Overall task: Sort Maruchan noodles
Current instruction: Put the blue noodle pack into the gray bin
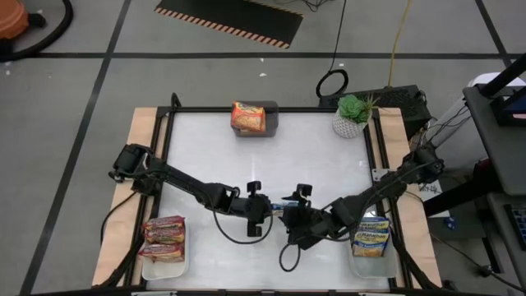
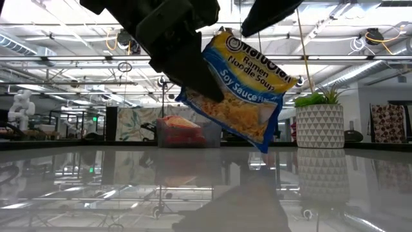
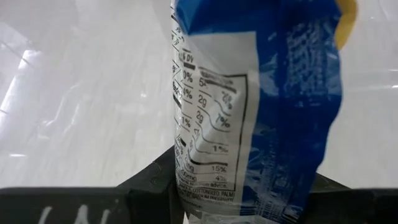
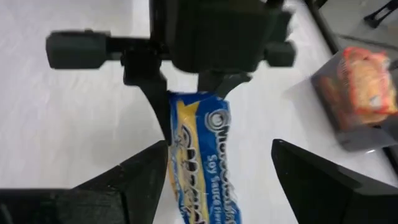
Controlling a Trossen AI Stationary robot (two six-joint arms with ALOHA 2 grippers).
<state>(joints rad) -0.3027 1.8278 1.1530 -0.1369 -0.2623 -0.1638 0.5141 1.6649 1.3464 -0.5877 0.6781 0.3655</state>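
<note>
Maruchan packet in play: my blue-and-yellow soy sauce ramen packet (image 2: 238,90) hangs in the air above the table (image 1: 205,148), near its centre, tilted, clear of the surface.
Left end effector: mine (image 1: 261,210), pinching the packet's edge; my left wrist view shows the nutrition panel (image 3: 211,130) running down between my fingers.
Right end effector: mine (image 1: 294,215), just beside the left one at its 3 o'clock, fingers (image 4: 134,180) spread wide with the packet between them, not touching it.
Grey bin: at 12 o'clock on the table (image 1: 267,111), holding an orange packet (image 1: 247,116).
Left tray: at 8 o'clock (image 1: 164,265), three red packets (image 1: 163,237) in it.
Right tray: at 4 o'clock (image 1: 371,268), blue-and-yellow packets (image 1: 371,237) in it.
Potted plant: at 1 o'clock (image 1: 353,115).
</note>
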